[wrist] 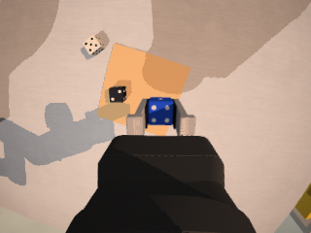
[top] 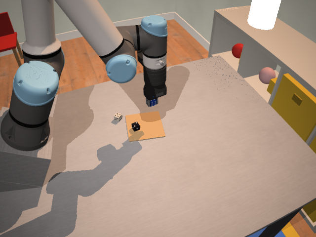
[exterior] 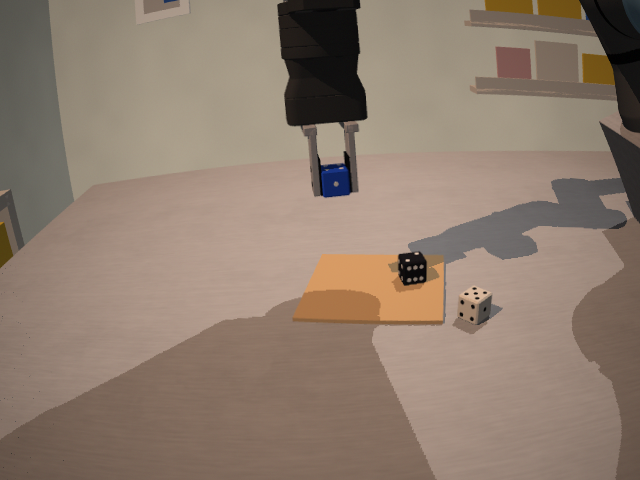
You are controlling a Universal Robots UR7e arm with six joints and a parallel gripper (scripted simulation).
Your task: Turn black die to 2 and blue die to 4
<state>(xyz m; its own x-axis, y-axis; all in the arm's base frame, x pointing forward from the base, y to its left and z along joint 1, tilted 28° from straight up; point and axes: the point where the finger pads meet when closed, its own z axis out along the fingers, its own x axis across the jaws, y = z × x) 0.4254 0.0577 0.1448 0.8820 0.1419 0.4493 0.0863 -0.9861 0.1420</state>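
The blue die (top: 152, 102) (exterior: 335, 181) (wrist: 160, 113) is held between the fingers of my gripper (top: 152, 104) (exterior: 334, 193) (wrist: 160, 108), raised well clear of the table. Its upper face shows 4 in the wrist view; 1 faces the exterior view. The black die (top: 136, 126) (exterior: 412, 268) (wrist: 118, 94) rests fully on the orange mat (top: 154, 130) (exterior: 351, 279) (wrist: 128, 60) near one edge, with 2 on top. The mat lies flat. The white die (top: 117, 116) (exterior: 474, 305) (wrist: 92, 45) lies off the mat, beside it, with 5 on top.
The grey table (top: 204, 153) (exterior: 206, 413) carries the mat and the white die. The arm's base (top: 25, 132) stands at the left in the top view. A cabinet (top: 288, 38) with a lamp stands at the right beyond the table edge.
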